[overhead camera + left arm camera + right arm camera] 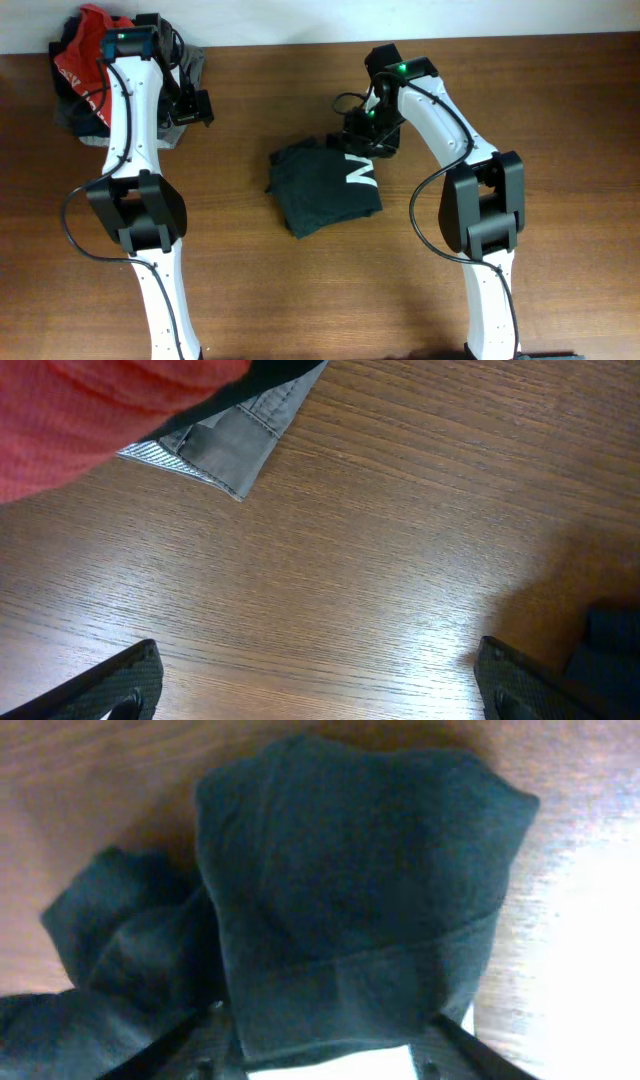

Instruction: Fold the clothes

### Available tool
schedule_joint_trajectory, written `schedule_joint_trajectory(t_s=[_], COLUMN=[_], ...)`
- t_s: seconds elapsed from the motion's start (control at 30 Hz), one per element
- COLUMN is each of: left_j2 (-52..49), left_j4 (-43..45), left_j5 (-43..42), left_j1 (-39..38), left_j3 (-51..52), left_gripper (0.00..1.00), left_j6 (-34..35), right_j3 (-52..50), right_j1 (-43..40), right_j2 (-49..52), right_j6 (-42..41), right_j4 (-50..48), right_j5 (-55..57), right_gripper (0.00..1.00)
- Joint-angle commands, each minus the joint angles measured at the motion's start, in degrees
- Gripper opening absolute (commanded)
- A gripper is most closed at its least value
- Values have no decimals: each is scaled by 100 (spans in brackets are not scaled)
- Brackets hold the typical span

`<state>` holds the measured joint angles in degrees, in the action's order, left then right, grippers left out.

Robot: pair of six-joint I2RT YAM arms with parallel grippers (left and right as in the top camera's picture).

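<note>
Clothes (pixel 322 190), dark bundle, R tool (pixel 320 1058) at edge

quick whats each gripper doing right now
Left gripper: open, holding nothing.
Right gripper: jaws around a fold of the soft dark charcoal-navy garment; grip cannot be told.

We see the brown wooden tabletop (pixel 380 560) filling most of the view. At 10 o'clock a red cloth (pixel 90 410) covers the corner. Just under its edge, toward 11 o'clock, a corner of a grey garment (pixel 235 445) with a stitched seam lies flat on the wood. The left claw (pixel 320 695) is at 6 o'clock, and its two black fingertips (pixel 125 680) stand wide apart with only bare wood between them. At 4 o'clock there is a dark shape (pixel 610 645) which we cannot identify.
</note>
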<state>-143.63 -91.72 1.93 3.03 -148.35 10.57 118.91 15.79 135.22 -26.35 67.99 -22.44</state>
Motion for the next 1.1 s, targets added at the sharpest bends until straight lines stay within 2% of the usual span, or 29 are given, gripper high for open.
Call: schedule_joint_trajectory(t_s=[0.0,0.13,0.2,0.23,0.27,0.4,0.7,1.07], left_j2=[190,190,190,190,190,190,190,190], left_j4=[13,11,17,22,33,37,55,59], left_j5=[-20,-20,-17,-20,-20,-20,-20,-20], left_j1=[13,13,13,13,13,13,13,13], left_j3=[-83,-83,-83,-83,-83,-83,-79,-79], left_gripper=[99,99,99,99,99,99,99,99], left_j6=[72,70,70,72,72,70,72,72], right_j3=[-37,-37,-37,-35,-33,74,284,284], right_j1=[37,37,37,37,37,39,238,883], right_j2=[17,17,17,17,17,15,15,15], right_j6=[13,11,13,13,15,59,186,190], right_j4=[-101,-149,-188,-221,-264,-420,-1233,-1759], right_j5=[-101,-118,-118,-122,-138,-177,-1967,-2127], right_gripper=[53,33,18,8,4,4,4,4])
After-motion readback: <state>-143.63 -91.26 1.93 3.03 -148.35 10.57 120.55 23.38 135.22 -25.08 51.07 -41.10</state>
